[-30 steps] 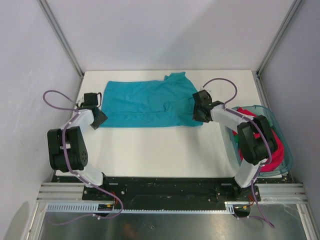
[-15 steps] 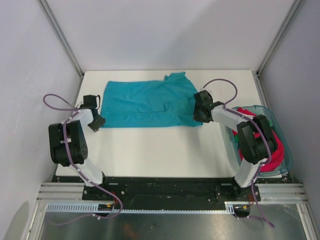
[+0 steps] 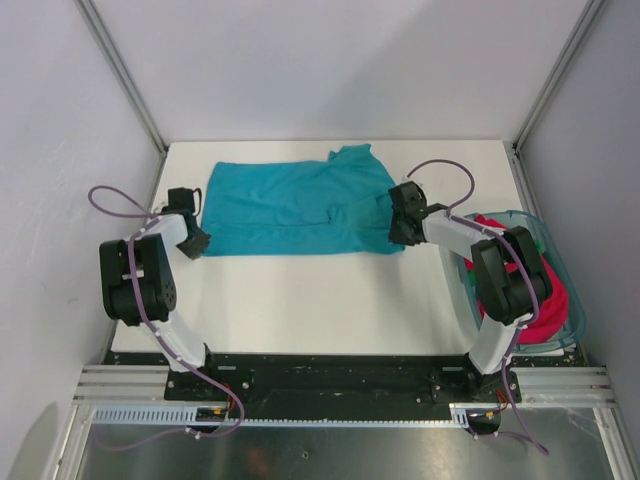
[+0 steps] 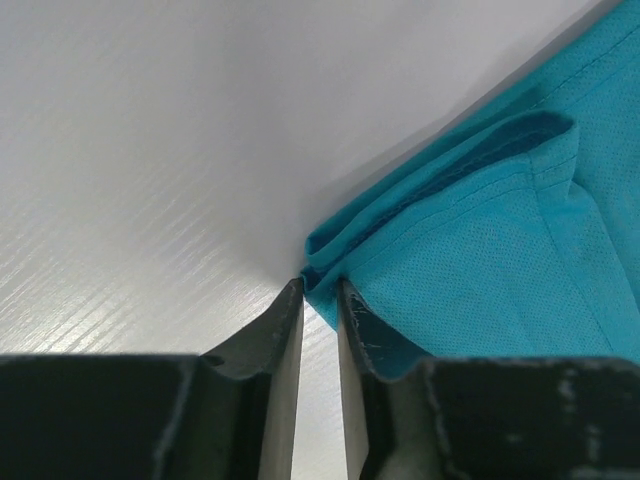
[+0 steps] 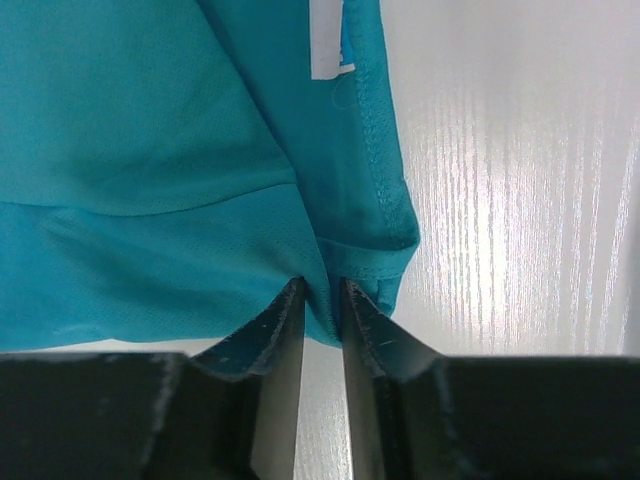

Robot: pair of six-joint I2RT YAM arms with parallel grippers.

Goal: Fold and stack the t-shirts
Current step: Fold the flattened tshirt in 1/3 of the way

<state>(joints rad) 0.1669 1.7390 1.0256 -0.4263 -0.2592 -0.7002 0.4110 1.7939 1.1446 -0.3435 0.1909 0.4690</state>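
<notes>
The teal-blue t-shirt lies spread flat across the far half of the white table, one sleeve sticking out at its far right. My left gripper is at its near-left corner. In the left wrist view that folded corner sits pinched between the narrowly set tips of the left gripper. My right gripper is at the near-right corner, and the right gripper has its jaws nearly together with the hem of the teal cloth between them. A magenta-red t-shirt lies bunched in the basket.
A translucent teal plastic basket stands at the table's right edge, just right of my right arm. White walls with metal frame posts close in the table on the left, back and right.
Both sets of jaws have narrowed onto the teal shirt's near corners. My left arm has drawn in slightly toward the left corner. The shirt itself has not shifted.
</notes>
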